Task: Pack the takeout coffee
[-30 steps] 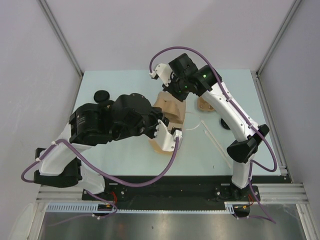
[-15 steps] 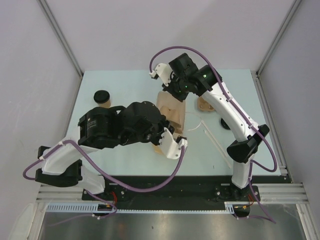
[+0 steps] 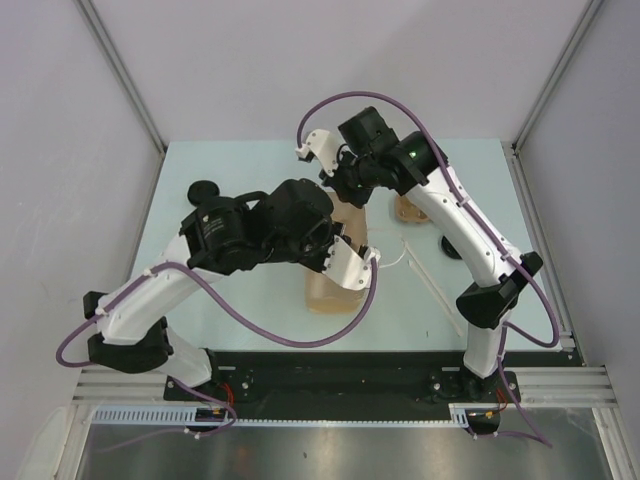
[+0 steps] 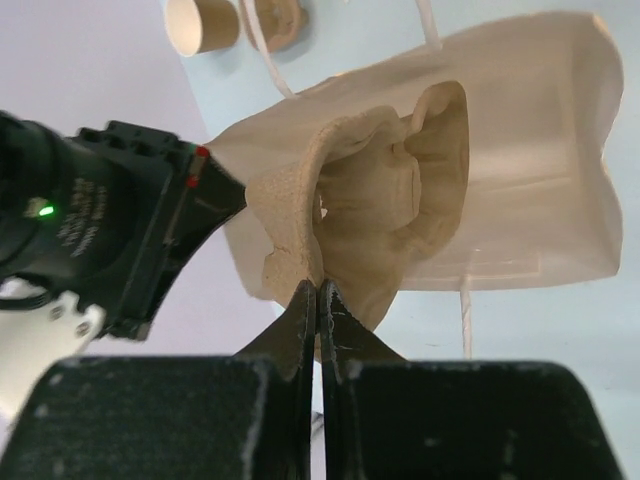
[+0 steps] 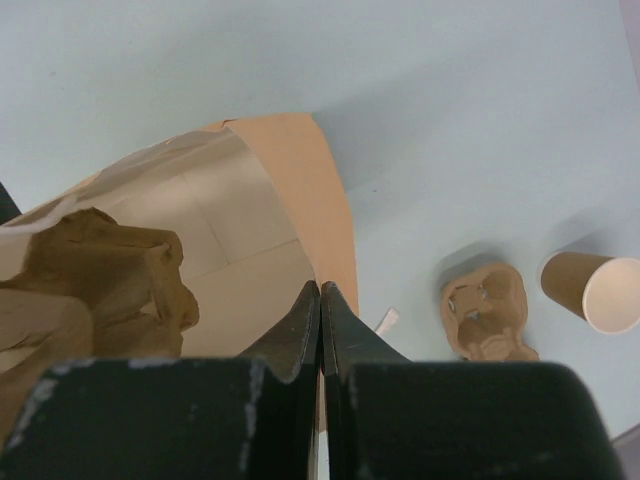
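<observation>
Top external view: a lidded cup (image 3: 205,188) sat far left on the bench (image 3: 250,165), and in the right wrist view an open cup (image 5: 590,290) waited by the carrier (image 5: 487,318). Neither was packed. The left pincer (image 4: 318,292) pinched a cardboard carrier and the right pincer (image 5: 320,292) the bag (image 4: 540,150) rim, apparently spreading its mouth.

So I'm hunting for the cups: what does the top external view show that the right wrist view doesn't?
Only the top external view: a black lid at the far left. Only the right wrist view: an open paper cup lying on its side, and the bag's inside. Both: the paper bag, the cardboard carrier and the right gripper, shut on the bag's rim.
</observation>
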